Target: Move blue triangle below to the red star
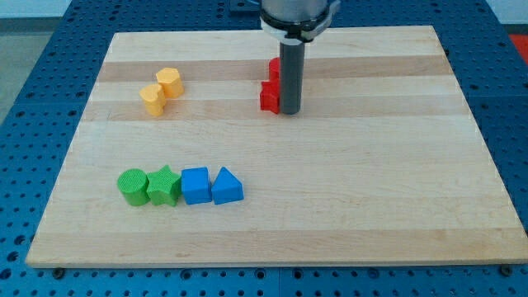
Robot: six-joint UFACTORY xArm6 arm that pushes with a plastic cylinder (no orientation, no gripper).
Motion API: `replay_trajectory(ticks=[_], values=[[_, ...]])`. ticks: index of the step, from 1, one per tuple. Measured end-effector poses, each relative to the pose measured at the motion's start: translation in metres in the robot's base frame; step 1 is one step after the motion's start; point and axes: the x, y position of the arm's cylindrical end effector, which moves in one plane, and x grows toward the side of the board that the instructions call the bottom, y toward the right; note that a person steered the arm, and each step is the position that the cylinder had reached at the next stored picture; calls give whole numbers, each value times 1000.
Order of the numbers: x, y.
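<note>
The blue triangle [227, 186] lies at the lower left of the wooden board [371, 190], at the right end of a row of blocks. Two red blocks sit near the top middle: one [269, 96] in front and one [274, 68] behind it, both partly hidden by the rod, so I cannot tell which is the star. My tip [289, 111] rests on the board just right of the front red block, touching or nearly touching it. It is far up and to the right of the blue triangle.
A blue cube [195, 185], a green star [164, 186] and a green cylinder [132, 186] line up left of the triangle. Two yellow blocks [153, 99] [169, 82] sit at the upper left.
</note>
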Motion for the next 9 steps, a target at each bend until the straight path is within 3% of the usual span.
replay_trajectory(ticks=[2, 3, 4, 5, 6, 8, 9], values=[[0, 0], [22, 25], [88, 53], [171, 43], [207, 3], [198, -96], [185, -107]])
